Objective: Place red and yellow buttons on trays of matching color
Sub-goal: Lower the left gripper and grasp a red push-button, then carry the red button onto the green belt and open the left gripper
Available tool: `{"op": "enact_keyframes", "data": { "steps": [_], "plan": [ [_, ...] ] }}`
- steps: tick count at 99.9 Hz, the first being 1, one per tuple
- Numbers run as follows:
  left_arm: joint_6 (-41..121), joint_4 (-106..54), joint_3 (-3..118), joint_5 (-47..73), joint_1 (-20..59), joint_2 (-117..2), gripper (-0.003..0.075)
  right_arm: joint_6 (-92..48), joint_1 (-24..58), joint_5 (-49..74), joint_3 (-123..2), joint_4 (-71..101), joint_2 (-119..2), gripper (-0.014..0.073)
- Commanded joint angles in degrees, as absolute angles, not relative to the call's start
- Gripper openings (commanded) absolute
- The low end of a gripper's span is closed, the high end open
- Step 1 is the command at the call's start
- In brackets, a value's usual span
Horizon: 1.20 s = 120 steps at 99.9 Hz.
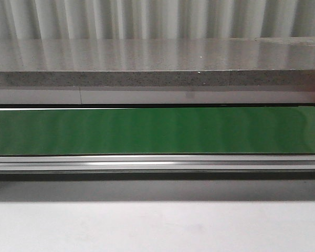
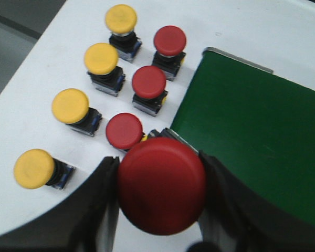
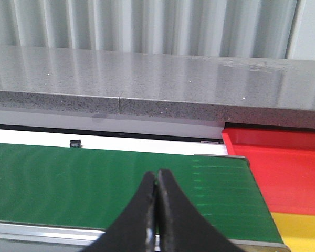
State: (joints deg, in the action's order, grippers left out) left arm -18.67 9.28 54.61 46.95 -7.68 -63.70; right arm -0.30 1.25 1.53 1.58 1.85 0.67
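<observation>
The left gripper [image 2: 160,210] has its fingers [image 2: 97,210] clamped on a red button [image 2: 161,184], one finger on each side of the cap, with the button lifted clear of the white worktop [image 2: 26,121]. Beyond the fingers, three more red buttons [image 2: 124,130] and four yellow buttons [image 2: 70,106] stand in two rows on the worktop; the nearest red one sits just past the fingertips. The green belt [image 2: 252,131] begins right beside the held button.

The right gripper [image 3: 157,210] has its fingers pressed together with nothing between them, hanging over the belt. Past those fingers and to one side lies the red tray [image 3: 283,168], with the yellow tray [image 3: 304,231] next to it at the belt's end.

The step in hand looks like setting the held button onto the belt. To do it well, carry it sideways over the belt edge, well clear of the rail, keep the cap level, and lower until the base rests on the belt before letting go. Release squarely so the button does not tip. Withdraw straight up, avoiding the neighbouring red button.
</observation>
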Motion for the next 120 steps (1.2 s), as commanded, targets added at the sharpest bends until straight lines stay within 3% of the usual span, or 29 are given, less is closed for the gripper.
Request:
{"op": "enact_keyframes", "data": {
  "steps": [1,31,72,82,104,111,120],
  "plan": [
    [-18.14,9.25,58.26,44.82,-5.31,-65.12,-0.0020,-0.86,0.99,-3.47,1.66,1.82,1.33,-0.0067],
    [-18.03,9.25,63.62,45.38,-0.34,-76.73,-0.0020,-0.86,0.99,-3.47,1.66,1.82,1.33,-0.0067],
    [-17.94,9.25,66.12,46.29,0.10,-85.95,-0.0001,-0.86,0.99,-3.47,1.66,1.82,1.33,-0.0067],
    [-17.66,9.25,66.18,46.42,0.10,-85.95,0.0114,-0.86,0.99,-3.47,1.66,1.82,1.33,-0.0067],
    [-14.93,7.79,66.26,47.35,1.23,-85.95,0.0615,-0.86,0.99,-3.47,1.66,1.82,1.33,-0.0067],
    [-14.70,7.79,66.26,47.35,2.27,-85.60,0.0679,-0.86,0.99,-3.47,1.66,1.82,1.33,-0.0067],
    [-14.57,7.79,66.26,47.46,3.61,-84.79,0.0680,-0.86,0.99,-3.47,1.66,1.82,1.33,-0.0067]
  ]
}}
